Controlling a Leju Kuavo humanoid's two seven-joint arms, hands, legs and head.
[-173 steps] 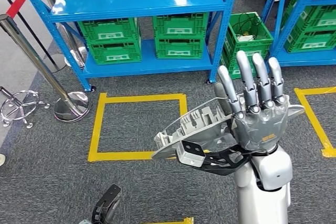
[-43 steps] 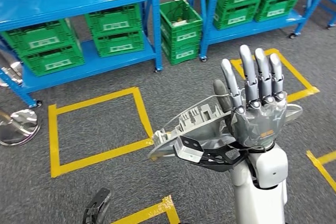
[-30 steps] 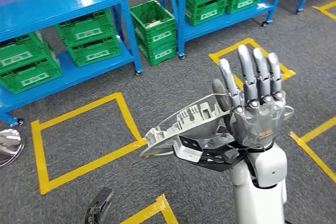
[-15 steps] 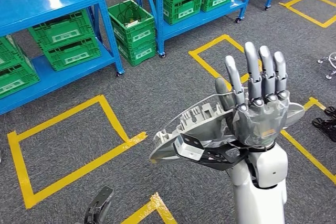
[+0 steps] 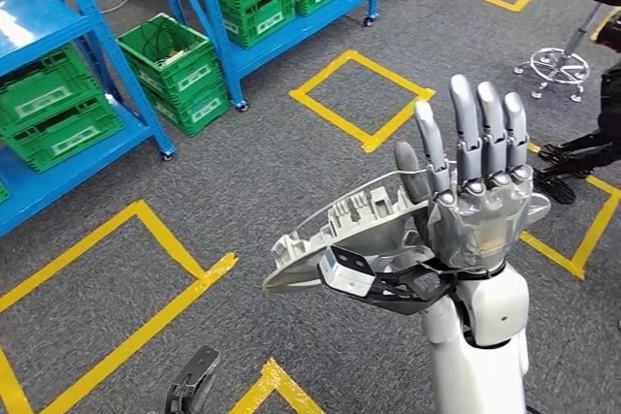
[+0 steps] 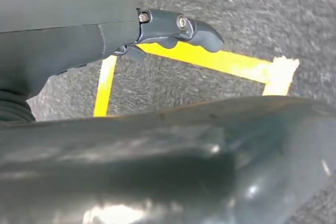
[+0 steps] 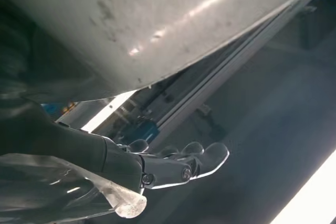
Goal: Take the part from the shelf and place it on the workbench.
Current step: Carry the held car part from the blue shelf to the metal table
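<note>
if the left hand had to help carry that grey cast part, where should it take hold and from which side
Probably the free narrow end of the grey cast part, which juts toward the robot's left, away from the right hand supporting the other end. Come in from below and the left: the part lies roughly flat with its ribbed face up, so its smoother underside offers support. The left hand hangs low now.

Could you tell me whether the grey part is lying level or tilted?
Tilted: the part slopes down away from the right hand supporting it.
</note>
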